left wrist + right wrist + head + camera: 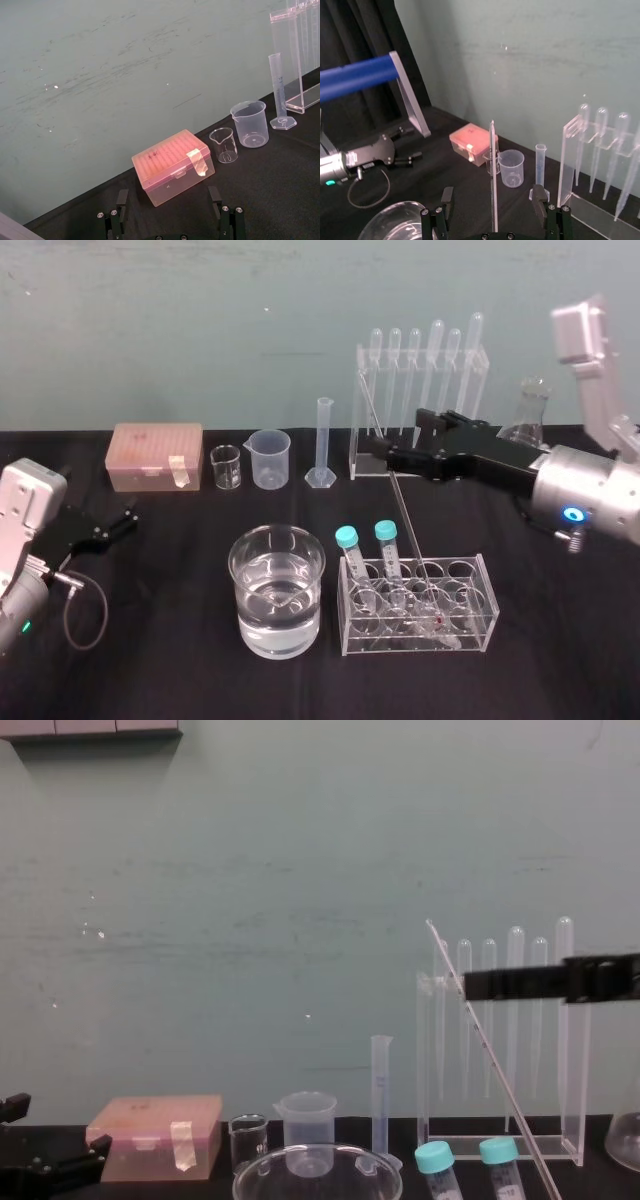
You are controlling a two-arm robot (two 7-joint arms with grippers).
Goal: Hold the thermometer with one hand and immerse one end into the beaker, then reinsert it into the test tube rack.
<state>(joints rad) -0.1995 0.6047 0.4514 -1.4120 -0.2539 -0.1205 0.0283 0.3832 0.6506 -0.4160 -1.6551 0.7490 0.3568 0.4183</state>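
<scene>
The thermometer is a long thin glass rod whose red tip rests in the low clear test tube rack. From there it leans back toward the wall. My right gripper reaches in from the right at mid height and is open. In the right wrist view the thermometer stands between the spread fingers, touching neither. The beaker, a wide glass holding water, stands just left of the rack. My left gripper is held open above the table at the far left, holding nothing.
Two blue-capped tubes stand in the low rack. Along the back are a pink tip box, a small glass beaker, a plastic beaker, a measuring cylinder, a tall acrylic frame of pipettes and a conical flask.
</scene>
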